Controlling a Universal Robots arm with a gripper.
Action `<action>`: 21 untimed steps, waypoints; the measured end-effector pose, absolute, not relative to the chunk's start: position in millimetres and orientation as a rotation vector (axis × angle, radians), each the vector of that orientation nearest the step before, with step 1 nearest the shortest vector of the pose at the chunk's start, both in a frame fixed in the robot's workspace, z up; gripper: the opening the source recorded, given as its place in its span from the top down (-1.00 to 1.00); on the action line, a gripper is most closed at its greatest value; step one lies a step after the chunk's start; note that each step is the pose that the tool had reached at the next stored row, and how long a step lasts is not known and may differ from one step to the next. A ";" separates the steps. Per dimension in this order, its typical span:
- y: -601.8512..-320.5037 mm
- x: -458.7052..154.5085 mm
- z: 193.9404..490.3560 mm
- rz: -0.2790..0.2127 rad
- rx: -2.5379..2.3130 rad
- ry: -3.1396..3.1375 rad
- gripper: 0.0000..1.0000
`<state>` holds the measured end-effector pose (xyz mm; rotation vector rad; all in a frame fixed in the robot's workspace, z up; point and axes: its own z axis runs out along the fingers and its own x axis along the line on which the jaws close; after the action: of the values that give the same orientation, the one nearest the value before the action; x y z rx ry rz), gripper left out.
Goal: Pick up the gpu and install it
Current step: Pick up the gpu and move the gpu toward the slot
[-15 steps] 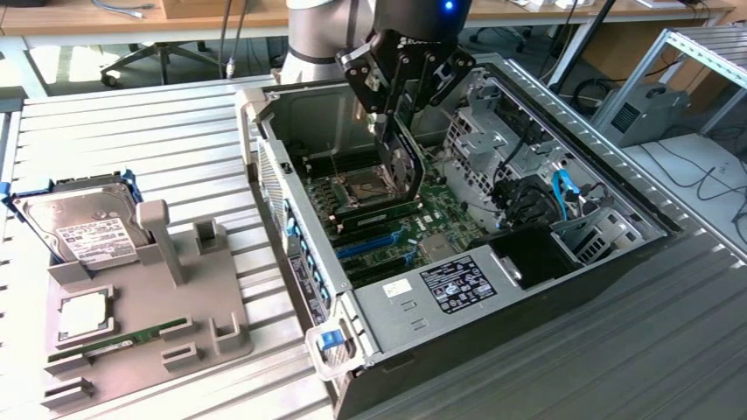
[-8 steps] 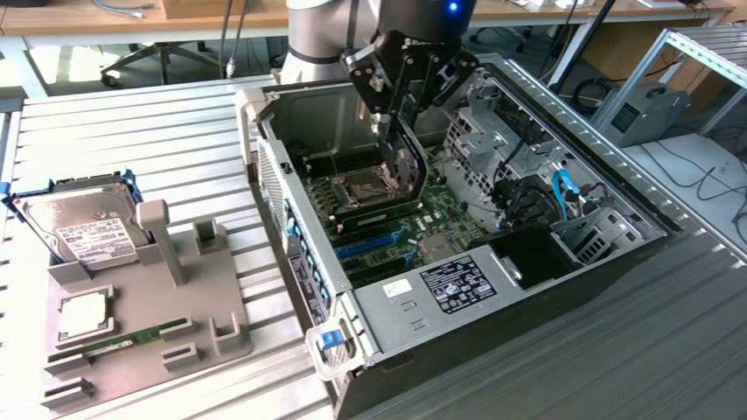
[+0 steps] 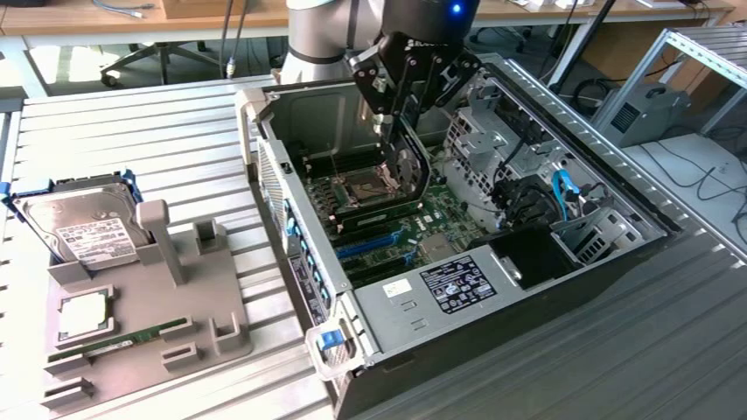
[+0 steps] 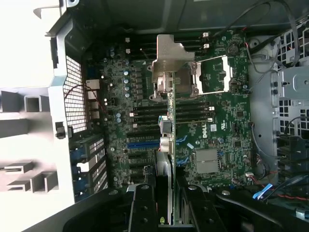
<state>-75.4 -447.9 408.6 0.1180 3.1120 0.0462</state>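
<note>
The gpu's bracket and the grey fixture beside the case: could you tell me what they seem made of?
The bracket of the gpu looks like bare sheet metal: silvery, folded, dull sheen. The grey fixture is probably matte plastic: uniform grey, no glare.

A robotics lab or test workshop. Directly beneath the gripper (image 3: 401, 149) an opened computer case (image 3: 271, 175) lies on a table (image 3: 140, 149) of slatted aluminium profiles. Well off from the gripper, toward the exterior view's left, a grey fixture block (image 3: 152, 306) holds a hard drive (image 3: 82, 227) and a memory stick (image 3: 117, 339). Beyond the gripper stand wooden desks (image 3: 117, 17) and a chair base (image 3: 164, 57); toward the exterior view's right, an aluminium frame (image 3: 701, 52) and loose floor cables (image 3: 701, 179).
</note>
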 end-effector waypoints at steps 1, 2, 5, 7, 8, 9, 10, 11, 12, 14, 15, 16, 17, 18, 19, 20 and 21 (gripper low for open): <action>-447.9 -74.9 408.4 0.046 0.118 3.112 0.47; -447.9 -74.5 408.2 0.046 0.118 3.112 0.47; -447.9 -72.7 407.5 0.046 0.118 3.112 0.47; -447.9 -71.9 407.2 0.046 0.118 3.112 0.47; -447.9 -71.5 407.0 0.046 0.118 3.112 0.47; -447.9 -71.1 406.8 0.046 0.118 3.112 0.47; -447.9 -70.3 406.6 0.046 0.118 3.112 0.47; -447.9 -69.7 406.4 0.046 0.118 3.112 0.47; -447.9 -68.7 406.1 0.046 0.118 3.112 0.47; -447.9 -67.7 405.8 0.046 0.118 3.112 0.47; -447.9 -67.1 405.7 0.046 0.118 3.112 0.47; -447.9 -66.6 405.6 0.046 0.118 3.112 0.47; -447.9 -65.9 405.5 0.046 0.118 3.112 0.47; -447.9 -65.2 405.3 0.046 0.118 3.112 0.47; -447.9 -64.6 405.3 0.046 0.118 3.112 0.47; -447.9 -63.9 405.1 0.046 0.118 3.112 0.47; -447.9 -63.2 405.0 0.046 0.118 3.112 0.47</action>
<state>-63.2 -447.9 405.0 0.1181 3.1120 0.0463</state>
